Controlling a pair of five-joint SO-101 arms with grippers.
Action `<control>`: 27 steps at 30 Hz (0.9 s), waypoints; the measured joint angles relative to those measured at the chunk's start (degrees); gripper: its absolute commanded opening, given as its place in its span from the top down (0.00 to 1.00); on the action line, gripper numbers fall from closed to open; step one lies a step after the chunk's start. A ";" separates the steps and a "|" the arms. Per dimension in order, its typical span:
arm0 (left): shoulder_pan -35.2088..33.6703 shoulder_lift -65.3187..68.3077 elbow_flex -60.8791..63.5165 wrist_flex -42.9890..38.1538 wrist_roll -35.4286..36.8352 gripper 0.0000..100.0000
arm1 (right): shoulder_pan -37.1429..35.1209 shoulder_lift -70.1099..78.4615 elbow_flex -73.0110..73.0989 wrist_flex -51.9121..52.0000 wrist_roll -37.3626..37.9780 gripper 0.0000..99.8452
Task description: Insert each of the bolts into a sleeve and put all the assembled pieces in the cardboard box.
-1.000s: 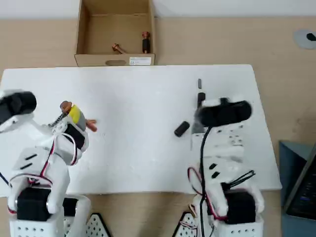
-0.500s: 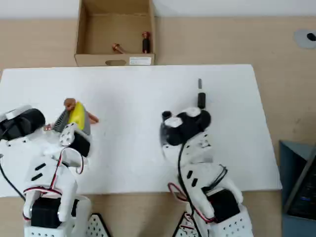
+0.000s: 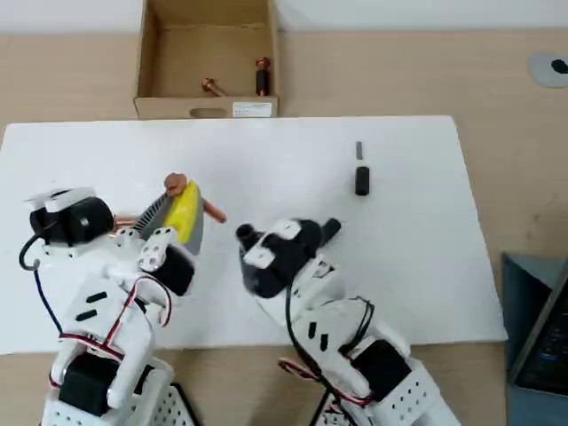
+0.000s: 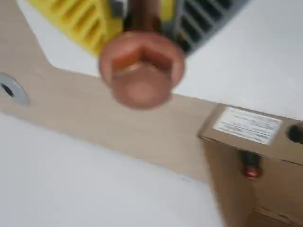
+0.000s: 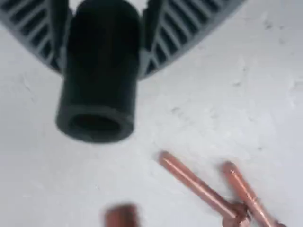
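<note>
Bolt point(image 4: 142, 71) clamped between left gripper point(image 3: 175, 197) fingers; black sleeve point(image 5: 99, 90) clamped between right gripper point(image 5: 102, 38) fingers; loose bolts point(image 5: 196, 187) lie on white board point(image 3: 266, 155)

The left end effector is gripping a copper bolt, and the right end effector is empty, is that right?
Not quite. The right end effector is not empty: the right wrist view shows it shut on a black cylindrical sleeve, open end facing out. The rest stands: the left end effector does grip a copper-coloured metal bolt.
</note>
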 measured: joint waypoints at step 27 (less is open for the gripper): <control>4.75 -0.26 0.00 2.11 -2.20 1.00 | -0.70 0.00 1.23 -5.63 7.74 0.99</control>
